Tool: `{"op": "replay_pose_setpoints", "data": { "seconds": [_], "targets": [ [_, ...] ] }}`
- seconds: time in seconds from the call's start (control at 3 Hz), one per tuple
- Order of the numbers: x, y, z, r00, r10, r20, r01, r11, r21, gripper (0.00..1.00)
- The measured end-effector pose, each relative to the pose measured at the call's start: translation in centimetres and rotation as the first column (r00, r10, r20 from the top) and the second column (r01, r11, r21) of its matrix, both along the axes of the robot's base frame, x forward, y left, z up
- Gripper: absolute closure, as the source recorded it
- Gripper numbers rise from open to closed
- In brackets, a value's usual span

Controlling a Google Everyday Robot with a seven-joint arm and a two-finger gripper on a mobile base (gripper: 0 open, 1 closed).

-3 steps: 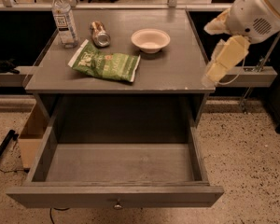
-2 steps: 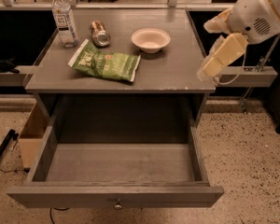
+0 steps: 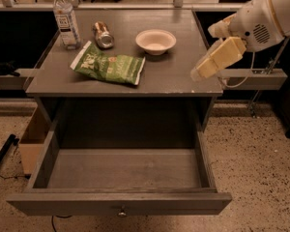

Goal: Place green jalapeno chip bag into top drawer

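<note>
The green jalapeno chip bag point(image 3: 108, 65) lies flat on the grey table top point(image 3: 169, 76), left of centre, its white edge toward the left. The top drawer point(image 3: 121, 170) is pulled fully open below the table and its inside is bare; a small round knob point(image 3: 121, 210) sits on its front. My gripper point(image 3: 199, 72) hangs over the table's right front corner, pale fingers pointing down-left. It is well right of the bag and holds nothing that I can see.
A water bottle point(image 3: 66, 18) stands at the table's back left. A silver can point(image 3: 103, 35) lies on its side behind the bag. A white bowl point(image 3: 155, 40) sits at the back centre. A cardboard box point(image 3: 33, 139) stands on the floor to the left.
My gripper has moved slightly to the left, from beside the table's right edge to over its right front corner. The bag and drawer have not moved.
</note>
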State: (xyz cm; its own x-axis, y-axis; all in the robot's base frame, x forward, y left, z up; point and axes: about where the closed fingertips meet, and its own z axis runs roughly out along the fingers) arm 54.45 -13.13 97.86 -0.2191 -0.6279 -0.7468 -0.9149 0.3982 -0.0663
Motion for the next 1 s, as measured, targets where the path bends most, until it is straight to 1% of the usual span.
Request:
{"op": "replay_pose_setpoints", "data": {
  "seconds": [0.33, 0.67, 1.0],
  "targets": [
    [0.0, 0.0, -0.1, 1.0000, -0.002, -0.002, 0.002, 1.000, 0.001, 0.00],
    [0.2, 0.9, -0.7, 0.9999, -0.013, 0.007, 0.013, 1.000, 0.019, 0.00],
    [1.0, 2.1, -1.2, 0.9998, -0.017, 0.013, 0.017, 0.999, 0.030, 0.00]
  ]
}}
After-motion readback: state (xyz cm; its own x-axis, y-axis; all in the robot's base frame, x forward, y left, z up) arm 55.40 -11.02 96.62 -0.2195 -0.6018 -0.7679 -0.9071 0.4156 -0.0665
